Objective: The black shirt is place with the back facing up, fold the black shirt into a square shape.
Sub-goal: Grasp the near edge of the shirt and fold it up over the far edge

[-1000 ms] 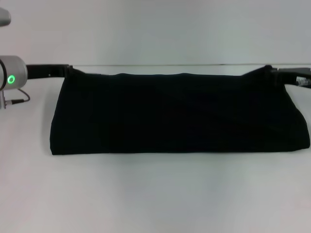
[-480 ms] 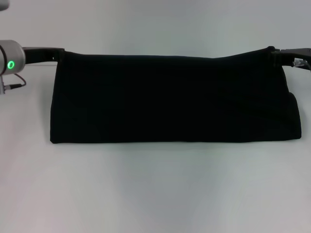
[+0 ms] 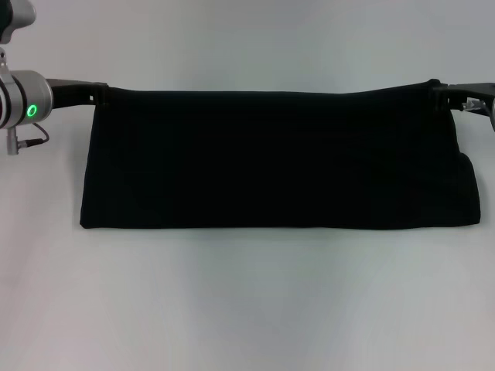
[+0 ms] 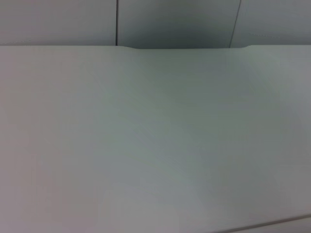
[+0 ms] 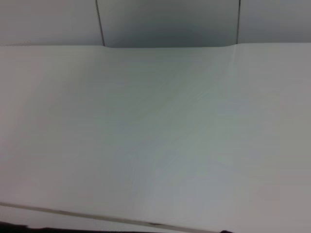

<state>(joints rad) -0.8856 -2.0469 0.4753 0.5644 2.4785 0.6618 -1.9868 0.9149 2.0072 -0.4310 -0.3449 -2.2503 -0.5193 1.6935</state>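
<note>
Black shirt [image 3: 278, 158]: wide folded band on white table [image 3: 247, 309] | left gripper [image 3: 99, 93], right gripper [image 3: 442, 90] each pinching a far corner | far edge drawn taut and straighter than before: fold nearly laid.

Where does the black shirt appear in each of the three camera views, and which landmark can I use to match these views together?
Head view: the black shirt spans the middle as a wide dark band; the left gripper and the right gripper are at its far corners.
Left wrist view: not in it; only the white table shows.
Right wrist view: no shirt clearly shows; a thin dark strip at the lower edge cannot be identified.
Shared landmark: the white table, seen in all three views.
</note>
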